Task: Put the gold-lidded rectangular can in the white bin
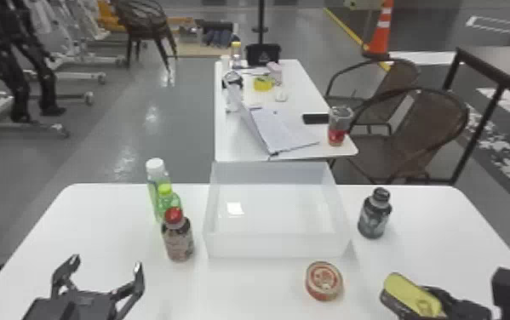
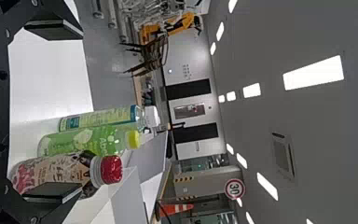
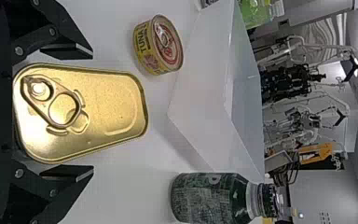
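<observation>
In the head view my right gripper (image 1: 475, 298) is at the table's right front, around the gold-lidded rectangular can (image 1: 415, 298). The right wrist view has the can (image 3: 102, 109) lying between the spread fingers of that gripper (image 3: 86, 112), with a gap on each side and its pull-tab lid facing the camera. The white bin (image 1: 279, 244) stands at the table's middle, and its corner (image 3: 209, 93) shows beyond the can. At the left front my left gripper (image 1: 107, 264) is parked, open and holding nothing; its fingers frame a strip of table in the left wrist view (image 2: 65, 109).
A round tuna can (image 1: 324, 281) sits before the bin. A dark bottle (image 1: 375, 212) stands right of the bin; left of it are a red-capped bottle (image 1: 178, 238), a green bottle (image 1: 168, 200) and a white-capped bottle (image 1: 156, 178). A second table (image 1: 232, 140) stands behind.
</observation>
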Robot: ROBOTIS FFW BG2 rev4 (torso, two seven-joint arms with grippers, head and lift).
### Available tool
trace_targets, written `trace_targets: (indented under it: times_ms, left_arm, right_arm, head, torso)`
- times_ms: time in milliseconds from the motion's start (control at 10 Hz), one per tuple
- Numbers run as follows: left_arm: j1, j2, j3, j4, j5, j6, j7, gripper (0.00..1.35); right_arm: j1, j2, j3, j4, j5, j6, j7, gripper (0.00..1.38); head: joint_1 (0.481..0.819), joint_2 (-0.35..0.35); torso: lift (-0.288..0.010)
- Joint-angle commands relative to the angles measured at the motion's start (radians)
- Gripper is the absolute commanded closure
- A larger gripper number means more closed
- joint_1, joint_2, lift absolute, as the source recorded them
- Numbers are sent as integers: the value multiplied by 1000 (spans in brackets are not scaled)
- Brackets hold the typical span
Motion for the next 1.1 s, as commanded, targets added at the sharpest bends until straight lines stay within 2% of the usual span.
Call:
trace_targets:
  times_ms: [0, 100, 300, 500, 800, 1000]
  left_arm:
    - [0, -3, 4, 3, 0, -4, 0, 154]
    - [0, -3, 5, 3, 0, -6, 0, 154]
    - [-2, -3, 7, 6, 2, -11, 0, 154]
    - [-6, -3, 7, 14, 5, -20, 0, 154]
    - [-18, -3, 4, 23, 13, -31, 0, 154]
    - [-31, -3, -9, 32, 22, -32, 5, 154]
  right_arm:
    - [-4, -2, 19, -10, 10, -3, -14, 1065]
    - [7, 1, 23, -13, -4, -3, -36, 1276]
    - [21, 9, 23, -13, -24, 3, -40, 1276]
    - [34, 23, 22, -71, -50, 37, -53, 1276]
    - [38, 43, 22, -301, -61, 142, -110, 1276]
    - [15, 76, 22, -435, -62, 199, -152, 1276]
  head:
    - [549, 0]
    - [549, 0]
    - [549, 0]
    - [549, 0]
    - [549, 0]
    - [549, 0]
  torso:
    - [-100]
    - [-100]
    - [-100]
    - [-100]
    - [-100]
    - [-100]
